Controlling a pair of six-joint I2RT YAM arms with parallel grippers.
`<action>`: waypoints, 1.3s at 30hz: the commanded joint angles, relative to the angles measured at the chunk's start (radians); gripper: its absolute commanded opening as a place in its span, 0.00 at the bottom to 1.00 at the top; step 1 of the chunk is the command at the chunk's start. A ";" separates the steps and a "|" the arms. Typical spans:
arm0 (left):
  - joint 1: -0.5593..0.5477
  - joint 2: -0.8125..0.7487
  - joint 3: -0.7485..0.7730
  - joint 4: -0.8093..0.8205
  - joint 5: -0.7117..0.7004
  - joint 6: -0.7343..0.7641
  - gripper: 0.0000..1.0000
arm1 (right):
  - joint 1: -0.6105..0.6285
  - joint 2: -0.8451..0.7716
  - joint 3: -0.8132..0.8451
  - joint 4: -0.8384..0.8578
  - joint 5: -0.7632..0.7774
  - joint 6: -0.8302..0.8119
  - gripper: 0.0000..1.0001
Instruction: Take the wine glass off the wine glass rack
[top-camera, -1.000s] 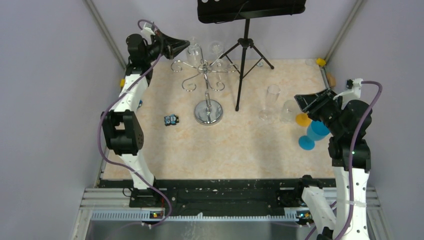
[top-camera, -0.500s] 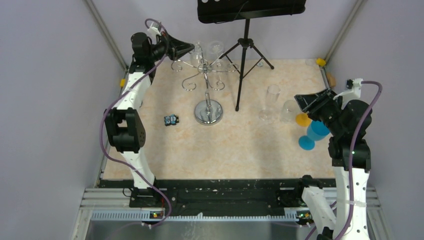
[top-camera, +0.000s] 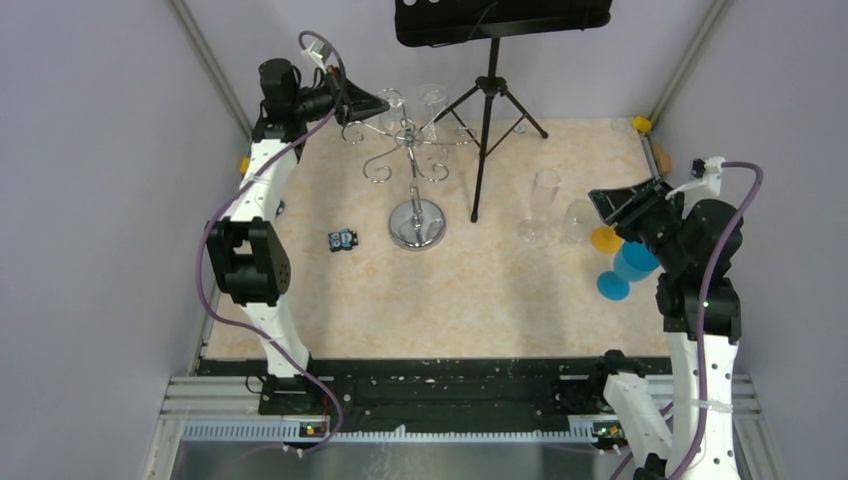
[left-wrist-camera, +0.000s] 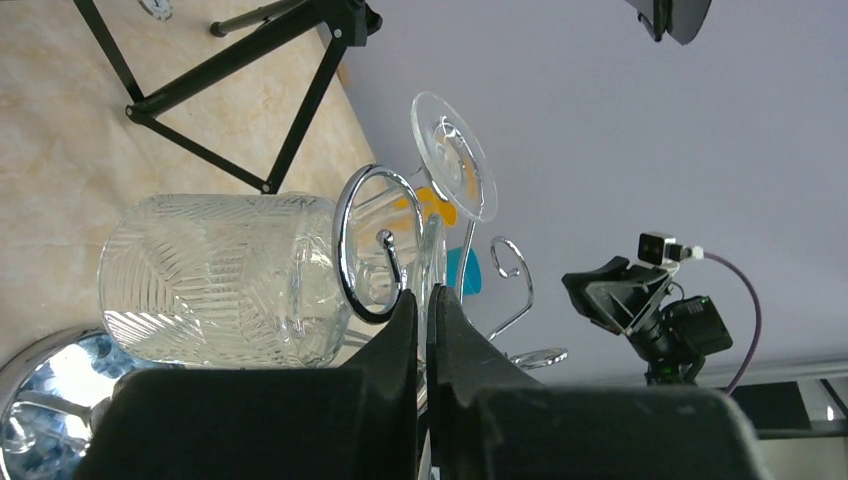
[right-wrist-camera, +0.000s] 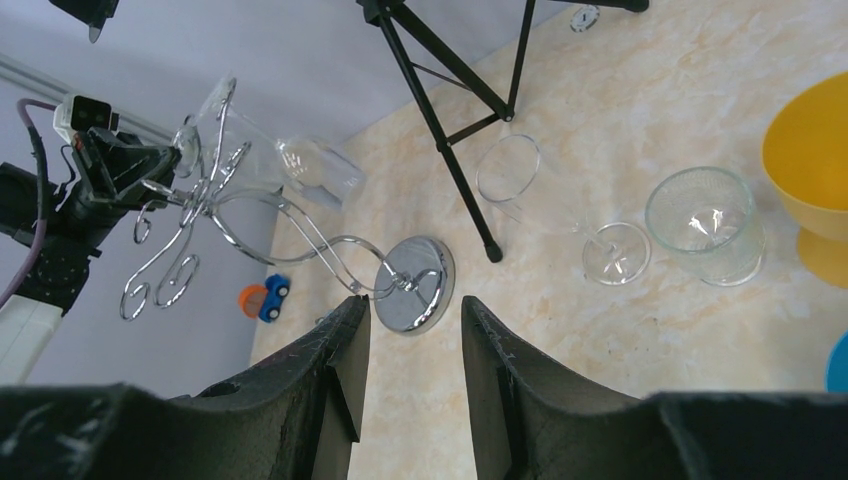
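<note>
The chrome wine glass rack (top-camera: 417, 223) stands mid-table, hooks spread at its top. A patterned wine glass (top-camera: 393, 99) hangs upside down on a rear left hook. A second glass (top-camera: 432, 96) hangs beside it. My left gripper (top-camera: 377, 103) is at that hook. In the left wrist view it (left-wrist-camera: 428, 300) is shut on the edge of the glass's foot. The patterned bowl (left-wrist-camera: 220, 280) lies left of the chrome hook (left-wrist-camera: 345, 240). My right gripper (top-camera: 612, 205) is open and empty at the right, far from the rack (right-wrist-camera: 415, 285).
A black tripod stand (top-camera: 487, 90) stands just right of the rack. A tall clear glass (top-camera: 545, 200), a short glass (top-camera: 578, 220), an orange bowl (top-camera: 604, 238) and blue cups (top-camera: 630, 262) sit near the right gripper. A small toy car (top-camera: 342, 239) lies left of the rack base.
My left arm has come down a little and its gripper has moved right, in to the rack's top hooks at the patterned glass. The right arm has not moved.
</note>
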 joint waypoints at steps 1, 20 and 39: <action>0.013 -0.056 0.037 0.016 0.071 0.083 0.00 | 0.011 -0.001 -0.003 0.040 0.008 -0.004 0.40; 0.140 -0.150 -0.005 -0.123 0.080 0.225 0.00 | 0.011 -0.008 -0.013 0.048 -0.009 0.009 0.42; 0.285 -0.494 -0.119 -0.059 -0.181 0.062 0.00 | 0.013 -0.065 -0.102 0.191 -0.218 0.036 0.73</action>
